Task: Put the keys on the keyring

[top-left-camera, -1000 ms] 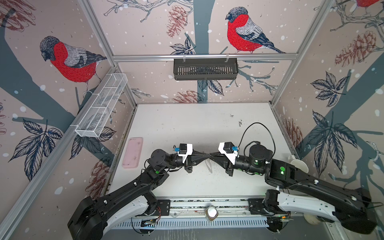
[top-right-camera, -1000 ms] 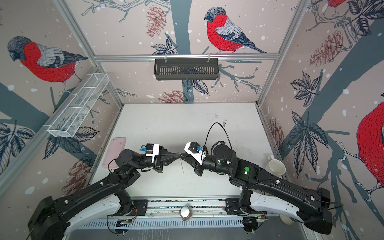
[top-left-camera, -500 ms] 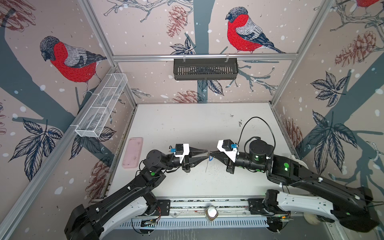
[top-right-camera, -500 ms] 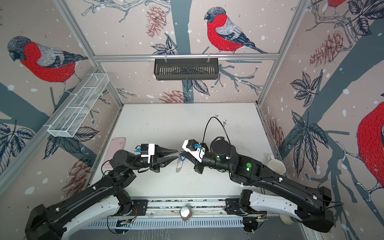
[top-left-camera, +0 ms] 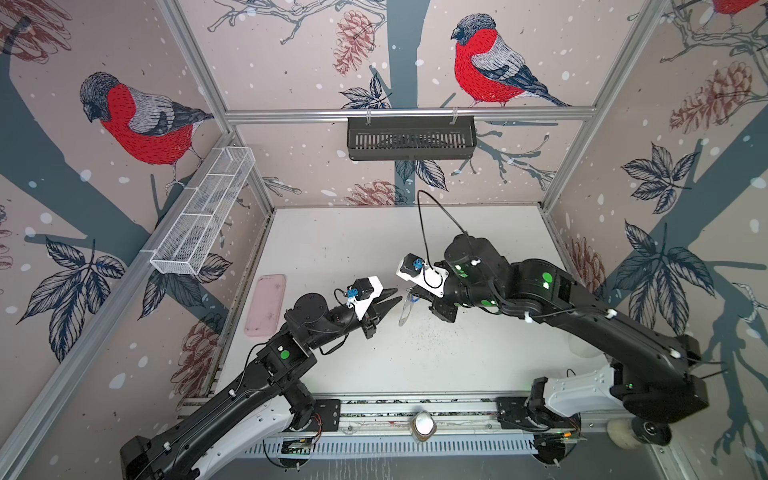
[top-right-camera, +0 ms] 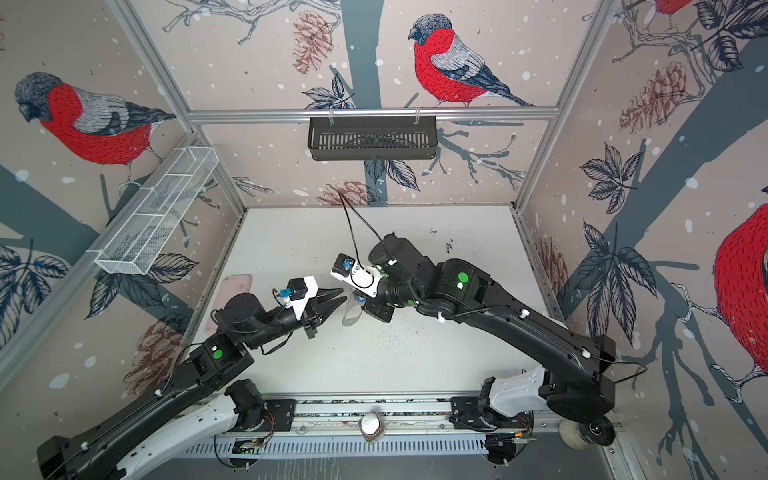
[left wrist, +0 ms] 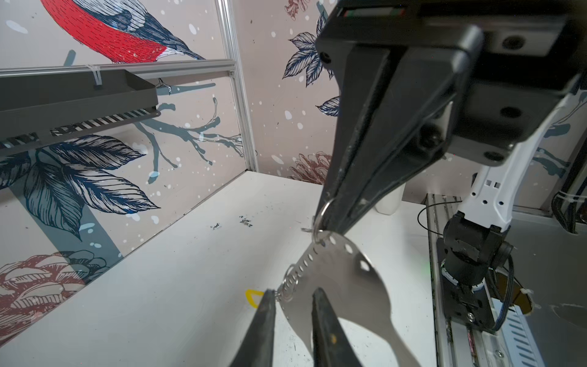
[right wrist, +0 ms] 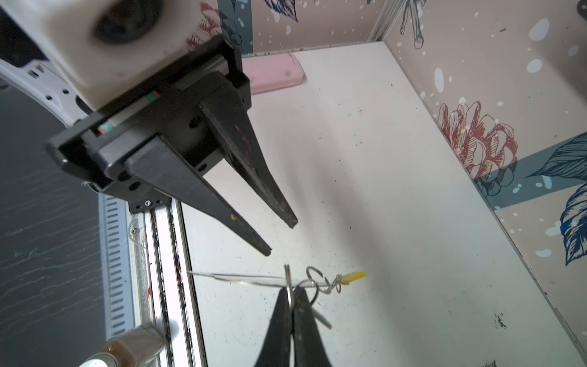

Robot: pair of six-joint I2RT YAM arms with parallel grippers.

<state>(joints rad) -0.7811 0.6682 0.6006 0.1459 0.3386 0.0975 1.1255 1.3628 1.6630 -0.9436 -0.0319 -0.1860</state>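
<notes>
The keyring [left wrist: 343,279] is a flat grey metal plate, rounded at one end and narrowing to a stem at the other. A row of small holes runs along one curved edge, with a few larger holes further in. Little wire rings hang from that edge, and a yellow tag [left wrist: 252,297] shows just past them. From the right wrist the plate is seen edge-on as a thin bright line [right wrist: 254,281].

In both top views it hangs above the bench [top-left-camera: 457,353], well to the right of the pink tray [top-left-camera: 266,305]. The right end effector [left wrist: 330,219] is clamped on a larger wire ring at the plate's rounded end and carries it. The left end effector [right wrist: 281,238] sits between tray and keyring, jaws parted and empty, tips near the plate without touching.
</notes>
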